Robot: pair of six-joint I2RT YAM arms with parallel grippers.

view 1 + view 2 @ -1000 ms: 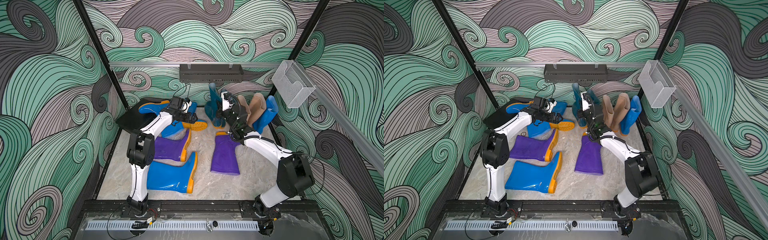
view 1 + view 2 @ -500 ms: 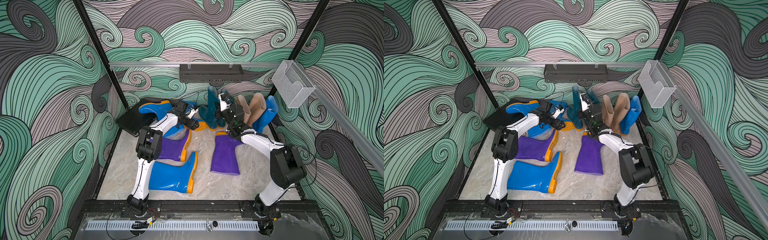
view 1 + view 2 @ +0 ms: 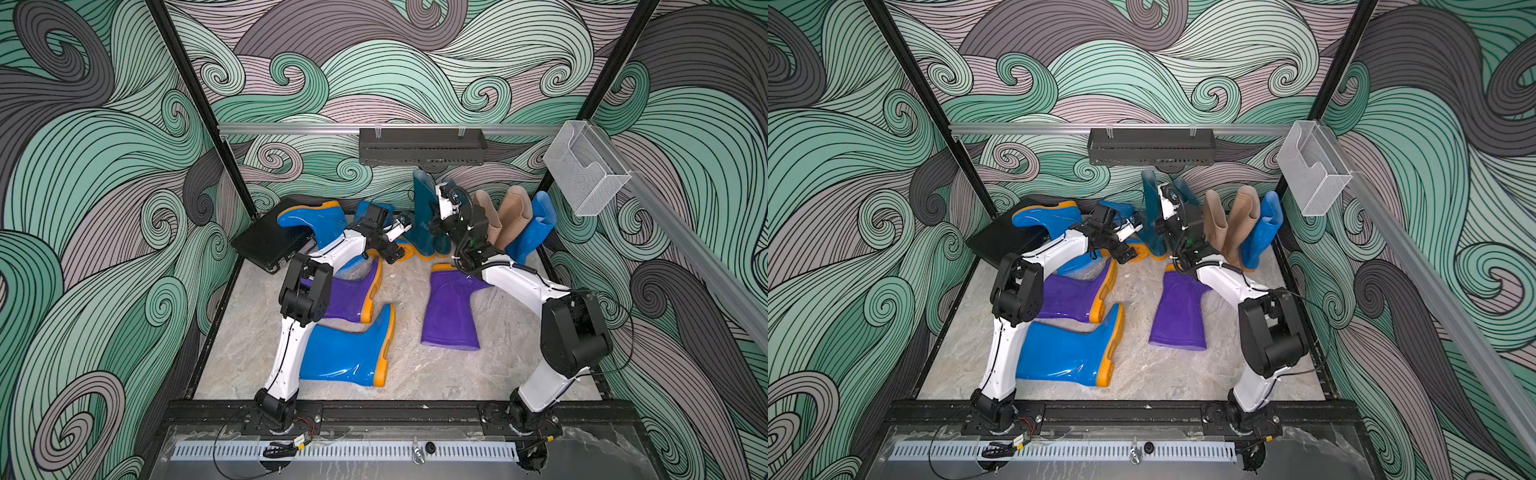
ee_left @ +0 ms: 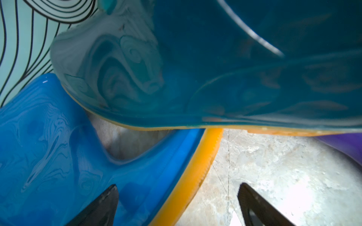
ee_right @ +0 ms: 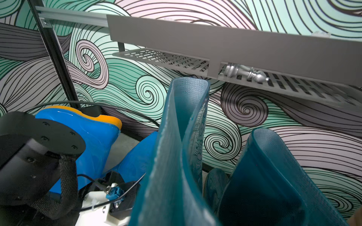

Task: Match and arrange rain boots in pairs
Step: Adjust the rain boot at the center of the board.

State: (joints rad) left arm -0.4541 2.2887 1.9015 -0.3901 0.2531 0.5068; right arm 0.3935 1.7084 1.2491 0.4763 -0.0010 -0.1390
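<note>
My left claw (image 4: 178,187) is spread wide. Its black fingertips (image 4: 109,197) sit either side of the ribbed orange sole of a blue boot (image 4: 58,146) that lies on its side, short of the dark teal boot (image 5: 172,146) on the left arm's side. My right claw (image 3: 435,226) is clenched on that dark teal boot's upright shaft. The glossy rubber walls are squashed together there, and the fingers themselves are hidden. The second teal boot (image 5: 274,166) stands just beyond it, then the beige boots (image 3: 503,220). Two purple boots (image 3: 451,311) lie flat in front of it on the marbled worktop (image 3: 498,365). Since a second ago the left claw has slid closer to the dark teal boot.
</note>
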